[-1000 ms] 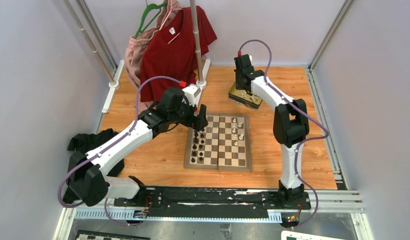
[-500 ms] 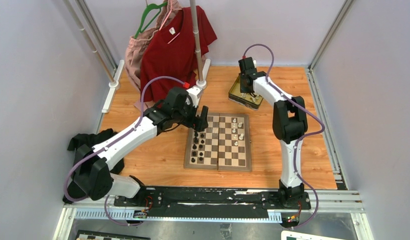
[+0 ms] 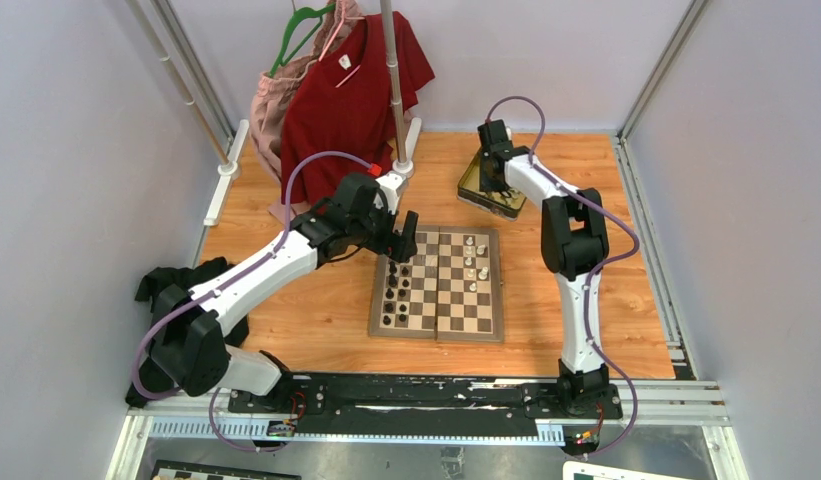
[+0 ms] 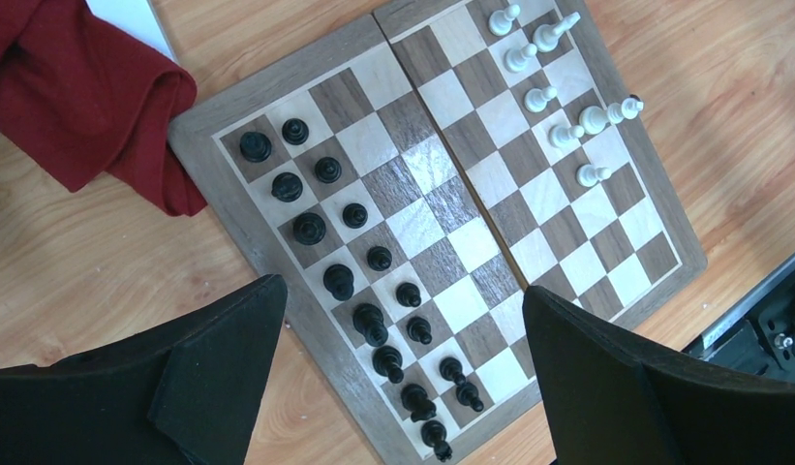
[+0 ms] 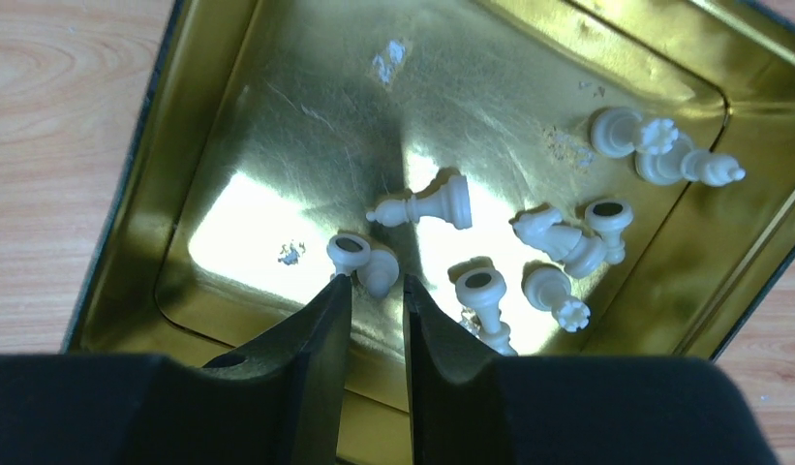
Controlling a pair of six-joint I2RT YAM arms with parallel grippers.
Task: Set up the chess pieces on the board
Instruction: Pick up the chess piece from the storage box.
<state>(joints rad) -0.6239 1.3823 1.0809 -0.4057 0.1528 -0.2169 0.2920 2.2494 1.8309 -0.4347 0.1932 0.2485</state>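
white pieces split between board and tin

the board (image 4: pixel 412 223) lies flat on the wooden table (image 4: pixel 83 271), in the middle before the arms. it is square, of smooth light and dark brown squares, with a grey-brown border and a seam down the centre. the black pieces (image 4: pixel 340 281) stand in two rows along its left side. a few white chess pieces (image 4: pixel 567 134), tiny, cream and glossy, stand along its right side.

the left gripper (image 4: pixel 401 293) hangs over the board's far left part, its dark fingers spread wide and empty.

farther back on the right is a shiny gold tin (image 5: pixel 229 97), rectangular, scratched inside. more white pieces lie in it on their sides. the right gripper (image 5: pixel 374 283) is lowered into it, the gap narrow, one pawn right at the tips; i cannot tell if it is gripped.

at the far edge hangs a soft red shirt (image 3: pixel 351 90).
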